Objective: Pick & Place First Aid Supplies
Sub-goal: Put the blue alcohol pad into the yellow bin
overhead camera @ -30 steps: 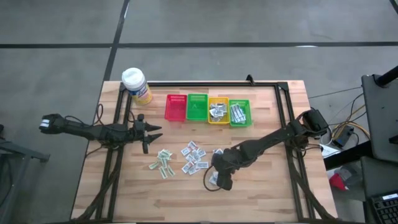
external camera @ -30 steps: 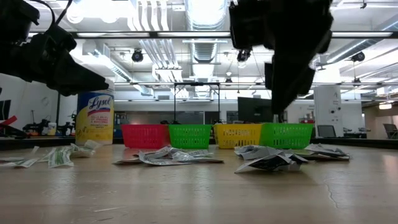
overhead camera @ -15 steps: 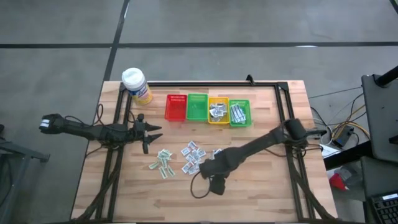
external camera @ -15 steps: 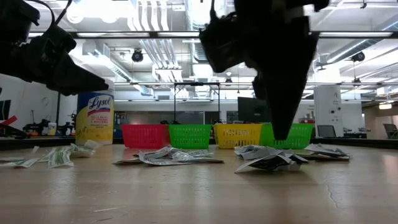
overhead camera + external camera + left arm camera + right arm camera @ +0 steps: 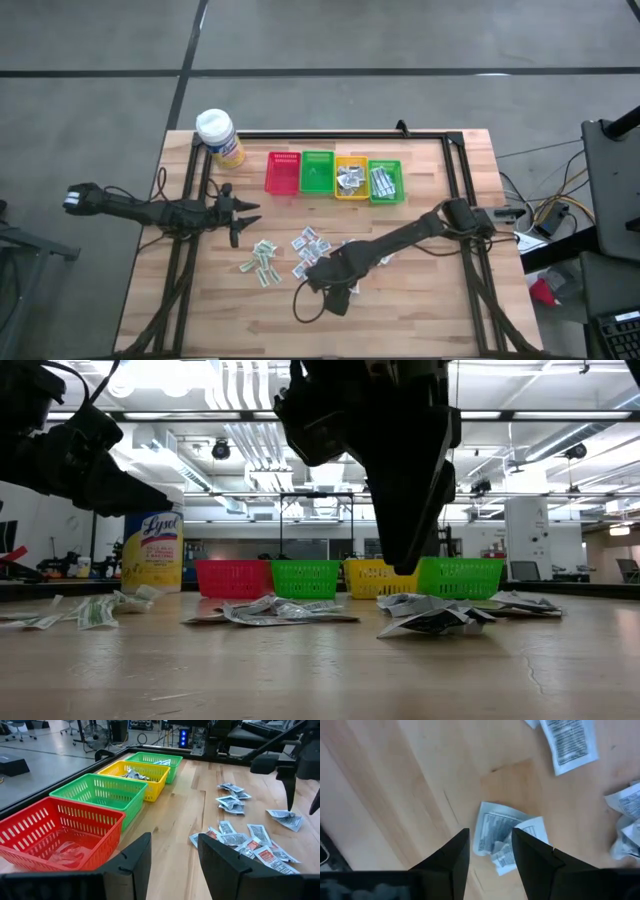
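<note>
Several small white first aid packets lie flat on the wooden table, a green-printed cluster (image 5: 262,262) and a grey-printed cluster (image 5: 312,248). My right gripper (image 5: 335,288) points down, open, above a crumpled packet (image 5: 506,840) that lies between and below its fingers (image 5: 451,851) without touching them. In the low view the right gripper (image 5: 400,560) hangs clear of the tabletop. My left gripper (image 5: 240,212) waits open at the table's left, level above the wood, with nothing between its fingers (image 5: 131,865).
Four baskets stand in a row at the far side: red (image 5: 283,172), green (image 5: 317,172), yellow (image 5: 351,178) and green (image 5: 385,182); the last two hold packets. A yellow bottle with a white cap (image 5: 220,138) stands at the far left corner. A black frame rail (image 5: 330,135) borders the table.
My right gripper has gone toward the table's left edge and tipped more steeply downward, staying above the tabletop. The packets have kept their places.
</note>
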